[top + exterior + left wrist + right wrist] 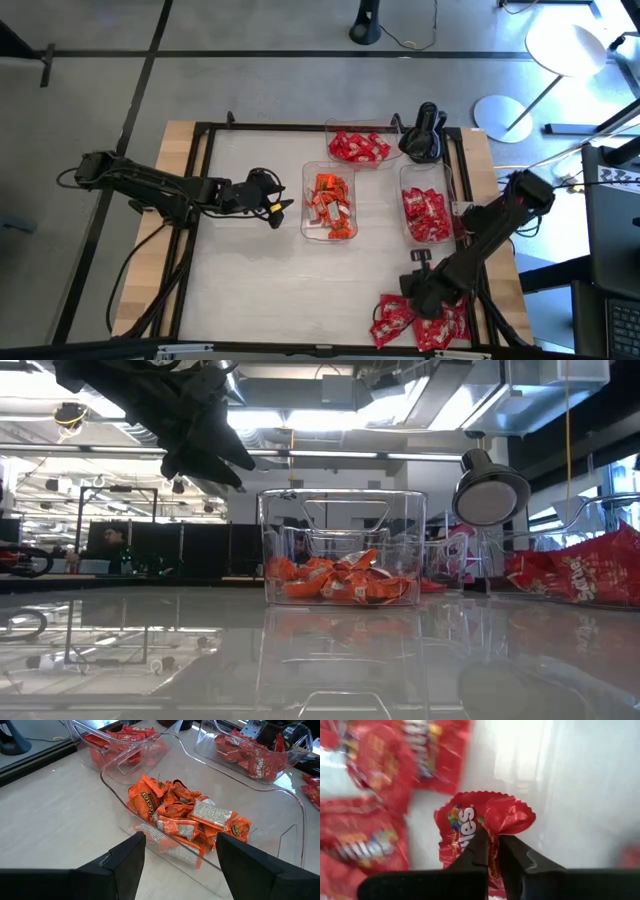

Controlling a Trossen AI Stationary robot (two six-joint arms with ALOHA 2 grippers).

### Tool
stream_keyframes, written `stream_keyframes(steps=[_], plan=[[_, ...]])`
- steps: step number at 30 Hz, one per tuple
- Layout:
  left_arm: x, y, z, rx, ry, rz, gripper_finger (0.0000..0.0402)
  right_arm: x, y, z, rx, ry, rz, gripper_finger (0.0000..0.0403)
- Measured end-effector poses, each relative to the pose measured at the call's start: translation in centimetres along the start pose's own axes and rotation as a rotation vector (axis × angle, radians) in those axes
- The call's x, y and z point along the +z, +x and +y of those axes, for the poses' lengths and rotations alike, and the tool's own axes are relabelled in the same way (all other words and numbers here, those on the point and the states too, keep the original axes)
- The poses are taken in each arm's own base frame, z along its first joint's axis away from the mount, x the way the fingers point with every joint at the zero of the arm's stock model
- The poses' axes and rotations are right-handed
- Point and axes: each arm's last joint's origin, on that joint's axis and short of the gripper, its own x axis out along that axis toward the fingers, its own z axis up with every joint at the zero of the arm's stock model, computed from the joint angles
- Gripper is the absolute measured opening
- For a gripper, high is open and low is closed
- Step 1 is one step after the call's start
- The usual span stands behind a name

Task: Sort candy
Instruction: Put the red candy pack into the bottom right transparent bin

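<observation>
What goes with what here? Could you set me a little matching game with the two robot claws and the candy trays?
Things:
1. left gripper
2. right gripper
3. middle tray
4. loose pile

States:
A. holds orange candy
B. pinched shut on a red packet
C. open, empty, facing the orange candy
D. red packets lying on the table's near right corner

Pairs: 1-C, 2-B, 3-A, 4-D
</observation>
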Motion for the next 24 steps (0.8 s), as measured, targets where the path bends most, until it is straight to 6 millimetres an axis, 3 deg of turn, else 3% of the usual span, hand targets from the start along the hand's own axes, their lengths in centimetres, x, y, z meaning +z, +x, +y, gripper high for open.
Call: stream_keyframes(steps=[11, 18, 24], plan=[[0.0, 0.0, 0.0, 0.003, 0.005, 0.003, 0.0233, -1.1, -7.7, -4.9, 0.013, 0.118, -0.284, 0.0007], [0.0, 0.0, 0.0, 0.001, 0.0, 0.0, 0.0233, -4.7, -11.9, -9.0, -0.078, 0.293, -0.442, 0.0006], [0.0, 0.0, 0.0, 0.001, -0.001, -0.001, 0.0233, -7.5, -13.4, -12.0, -0.217, 0.492, -0.496, 0.0008]])
